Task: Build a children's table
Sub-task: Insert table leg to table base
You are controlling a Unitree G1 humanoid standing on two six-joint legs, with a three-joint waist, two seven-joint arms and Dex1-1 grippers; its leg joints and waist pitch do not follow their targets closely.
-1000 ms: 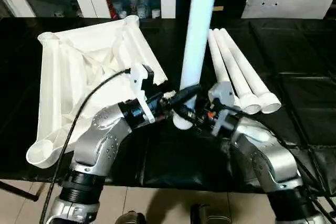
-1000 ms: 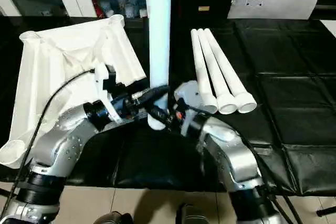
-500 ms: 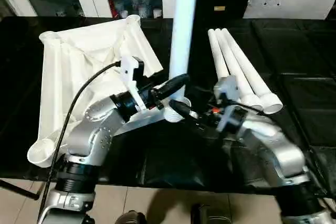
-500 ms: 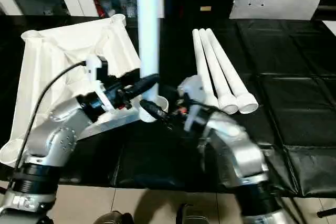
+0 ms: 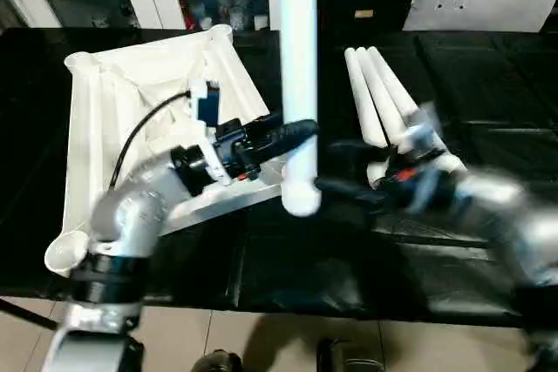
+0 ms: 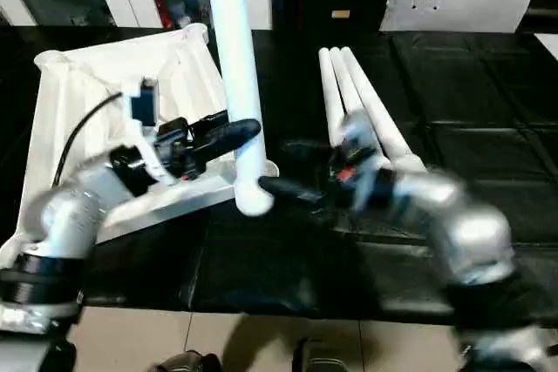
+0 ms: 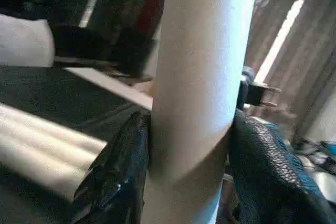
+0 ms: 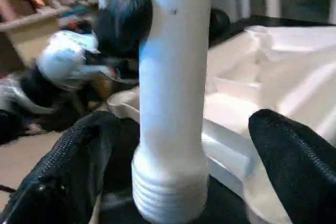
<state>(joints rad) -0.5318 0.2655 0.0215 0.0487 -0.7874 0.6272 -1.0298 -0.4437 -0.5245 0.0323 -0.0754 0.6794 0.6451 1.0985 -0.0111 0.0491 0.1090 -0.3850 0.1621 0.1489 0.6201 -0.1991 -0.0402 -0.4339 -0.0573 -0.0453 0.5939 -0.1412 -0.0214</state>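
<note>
Gripping an unmarked leg (image 5: 298, 84), left claw (image 5: 292, 132).

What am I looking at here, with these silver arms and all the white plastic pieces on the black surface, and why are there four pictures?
This is a humanoid robot putting together a children's table. Two pictures come from a stereo camera on its head, looking down over its silver forearms. The other two come from cameras on its wrists, looking along each gripper's two black fingers.

On the black sheet-covered work surface lies the white plastic rectangular tabletop, upside down with its ribbed underside up. Beside it lie three long round tapered white legs, side by side.

The left gripper is clamped on a fourth white leg, holding it upright, ridged end down; the left wrist view shows its fingers pressed against both sides. The right gripper is open, its fingers apart from the leg.
</note>
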